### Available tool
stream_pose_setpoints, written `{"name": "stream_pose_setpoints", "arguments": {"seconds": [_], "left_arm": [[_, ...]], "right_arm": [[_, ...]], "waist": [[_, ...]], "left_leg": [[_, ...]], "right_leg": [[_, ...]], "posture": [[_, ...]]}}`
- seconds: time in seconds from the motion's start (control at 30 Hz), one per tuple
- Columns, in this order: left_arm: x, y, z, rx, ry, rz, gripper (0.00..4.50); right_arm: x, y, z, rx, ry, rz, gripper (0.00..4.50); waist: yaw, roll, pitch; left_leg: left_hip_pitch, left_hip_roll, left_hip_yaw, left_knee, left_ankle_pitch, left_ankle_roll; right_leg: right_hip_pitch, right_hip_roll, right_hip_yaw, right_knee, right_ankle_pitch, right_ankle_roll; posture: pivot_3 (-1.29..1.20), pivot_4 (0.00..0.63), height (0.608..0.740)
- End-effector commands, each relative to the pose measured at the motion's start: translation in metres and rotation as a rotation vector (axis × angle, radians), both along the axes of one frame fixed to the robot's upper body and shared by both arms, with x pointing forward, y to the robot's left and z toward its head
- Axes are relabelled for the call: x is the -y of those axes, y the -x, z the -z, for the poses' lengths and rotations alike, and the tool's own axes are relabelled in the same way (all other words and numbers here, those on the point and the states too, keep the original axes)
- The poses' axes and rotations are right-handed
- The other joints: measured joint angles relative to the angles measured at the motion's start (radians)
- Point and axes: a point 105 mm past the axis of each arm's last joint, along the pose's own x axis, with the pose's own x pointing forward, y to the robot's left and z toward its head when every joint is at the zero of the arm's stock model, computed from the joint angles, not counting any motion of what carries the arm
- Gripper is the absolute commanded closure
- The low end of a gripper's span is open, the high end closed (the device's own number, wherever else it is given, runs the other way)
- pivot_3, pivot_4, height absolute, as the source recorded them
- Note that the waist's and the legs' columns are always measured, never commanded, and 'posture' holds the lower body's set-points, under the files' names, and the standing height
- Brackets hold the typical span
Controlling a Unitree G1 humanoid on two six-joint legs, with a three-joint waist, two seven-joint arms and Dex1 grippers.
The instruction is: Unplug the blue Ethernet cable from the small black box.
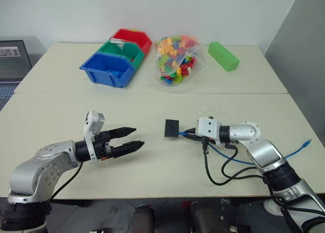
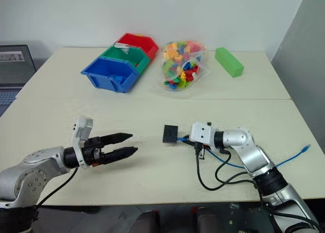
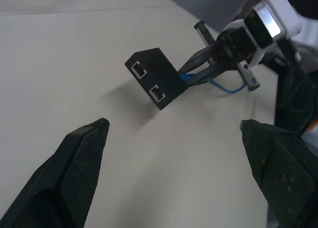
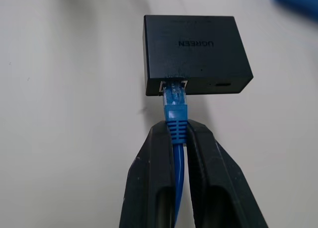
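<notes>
Leftmost, the left claw (image 1: 133, 136) hovers with fingers apart, short of the small black box (image 1: 171, 128), lifted off the surface (image 1: 152, 167). Further right, the right claw (image 4: 177, 138) is clamped on the blue Ethernet cable (image 4: 175, 106), still plugged. Next: brace box, pull.

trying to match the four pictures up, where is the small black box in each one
Left eye view: small black box, centre, left of the right hand.
Right eye view: centre.
Left wrist view: upper middle.
Right wrist view: top centre.
Shared landmark: the blue Ethernet cable, plugged into it.
</notes>
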Motion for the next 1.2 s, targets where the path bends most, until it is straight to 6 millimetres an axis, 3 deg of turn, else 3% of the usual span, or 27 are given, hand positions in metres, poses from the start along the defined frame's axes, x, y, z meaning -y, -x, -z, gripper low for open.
{"name": "stream_pose_setpoints", "arguments": {"seconds": [0.03, 0.27, 0.47, 1.03, 1.2], "left_arm": [[0.004, -0.006, -0.012, -0.040, 0.095, -0.003, 0.00], [0.018, -0.016, -0.023, -0.059, 0.184, -0.002, 0.00], [0.028, -0.013, -0.026, -0.084, 0.223, 0.042, 0.00], [0.033, -0.013, -0.030, -0.106, 0.243, 0.066, 3.57], [0.035, -0.013, -0.029, -0.108, 0.242, 0.070, 3.72]], "right_arm": [[-0.015, 0.012, -0.025, 0.224, 0.013, -0.132, 4.43], [-0.028, 0.023, -0.038, 0.304, -0.010, -0.202, 4.43], [-0.030, 0.025, -0.042, 0.331, -0.001, -0.214, 4.43], [-0.034, 0.025, -0.047, 0.355, -0.019, -0.215, 4.44], [-0.035, 0.026, -0.046, 0.362, -0.011, -0.218, 4.44]], "waist": [[0.000, 0.000, 0.000], [0.005, 0.000, 0.000], [0.004, 0.000, 0.000], [0.005, 0.000, 0.000], [0.005, 0.000, 0.000]], "left_leg": [[0.000, 0.000, 0.000, 0.000, 0.000, 0.000], [-0.001, 0.000, 0.000, 0.000, 0.000, 0.000], [0.000, 0.000, 0.000, 0.000, 0.000, 0.000], [0.000, 0.000, -0.001, 0.001, 0.000, 0.000], [0.000, 0.000, -0.001, 0.001, 0.000, 0.000]], "right_leg": [[0.000, 0.000, 0.000, 0.000, 0.000, 0.000], [0.000, -0.001, 0.000, 0.000, 0.003, -0.005], [0.000, -0.001, 0.000, 0.001, 0.003, -0.005], [0.000, -0.001, 0.000, 0.001, 0.003, -0.005], [0.000, -0.001, 0.000, 0.001, 0.003, -0.005]], "posture": [[0.00, 0.150, 0.740], [0.00, 0.150, 0.740], [0.00, 0.150, 0.740], [0.00, 0.150, 0.740], [0.00, 0.150, 0.740]]}}
